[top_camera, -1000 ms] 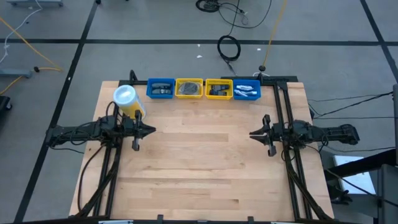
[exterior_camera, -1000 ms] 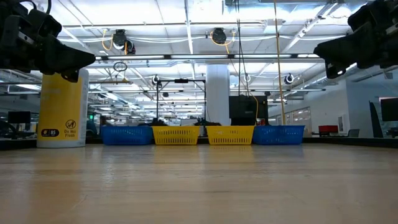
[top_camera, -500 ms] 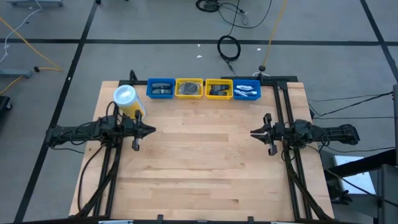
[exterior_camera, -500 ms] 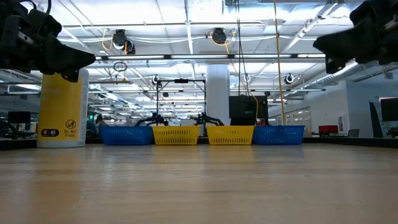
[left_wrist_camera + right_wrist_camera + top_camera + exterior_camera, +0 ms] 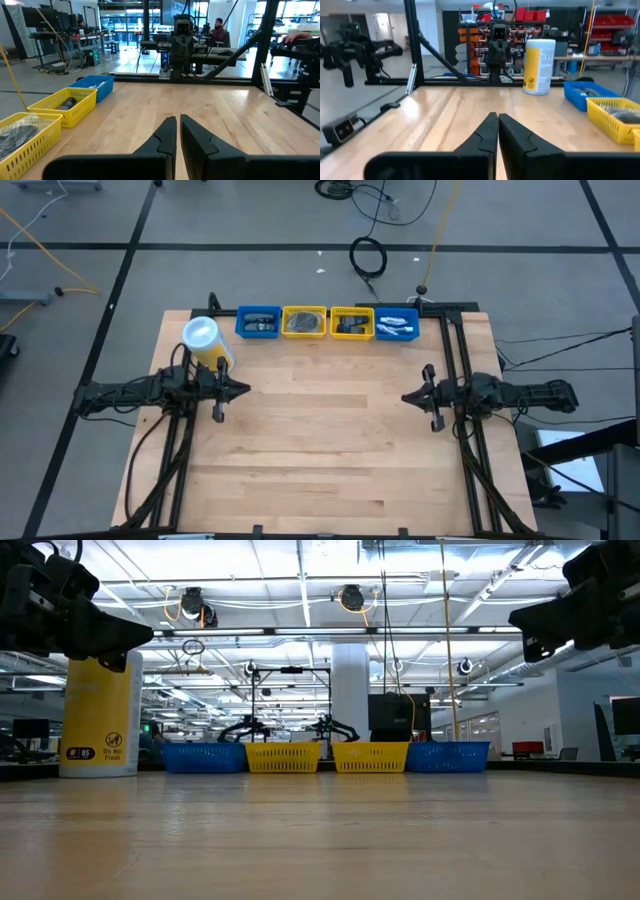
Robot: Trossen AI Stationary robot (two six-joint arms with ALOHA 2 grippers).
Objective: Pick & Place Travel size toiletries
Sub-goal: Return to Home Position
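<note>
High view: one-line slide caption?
Left gripper and right gripper shut at the table's sides; bins and yellow canister near its far edge.

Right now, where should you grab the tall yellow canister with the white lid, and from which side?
I'd grip the tall yellow canister around the middle of its round body, fingers level, with the left gripper coming from the near side of the wooden table. It stands upright, and the blue plastic bin stands close beside it.
</note>
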